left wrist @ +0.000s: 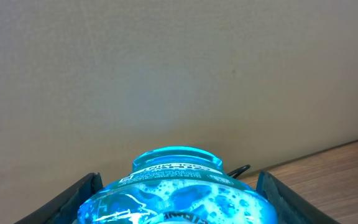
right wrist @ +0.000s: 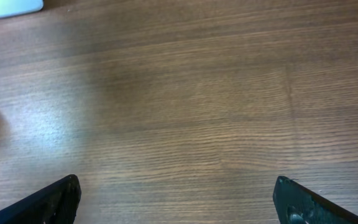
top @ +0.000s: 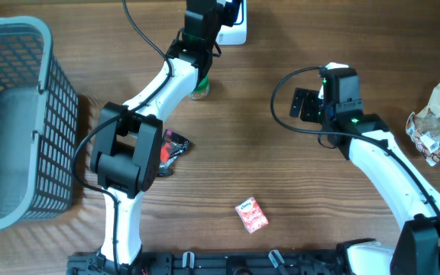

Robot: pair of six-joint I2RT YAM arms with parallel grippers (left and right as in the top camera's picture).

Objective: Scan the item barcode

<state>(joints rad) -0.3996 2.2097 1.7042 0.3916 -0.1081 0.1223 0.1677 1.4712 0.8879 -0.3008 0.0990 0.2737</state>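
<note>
In the left wrist view a clear bottle (left wrist: pixel 176 193) glowing bright blue, with a printed label around its neck, sits between my left gripper's dark fingers (left wrist: pixel 73 198). My left gripper (left wrist: pixel 176 205) is shut on the bottle, facing a plain beige wall. Overhead, the left gripper (top: pixel 218 23) is at the table's far edge, right beside the white scanner (top: pixel 236 27), and the arm hides the bottle. My right gripper (top: pixel 308 105) hovers open over bare wood at centre right, with nothing between its fingers (right wrist: pixel 55 202). The scanner's corner (right wrist: pixel 11 6) shows at the top left of the right wrist view.
A grey mesh basket (top: pixel 21 114) fills the left side. A small green-topped item (top: pixel 199 91) stands under the left arm. A black-and-red packet (top: pixel 173 149) lies by the middle of the left arm, a red packet (top: pixel 251 215) near the front, and a crinkled bag (top: pixel 434 122) at the right edge.
</note>
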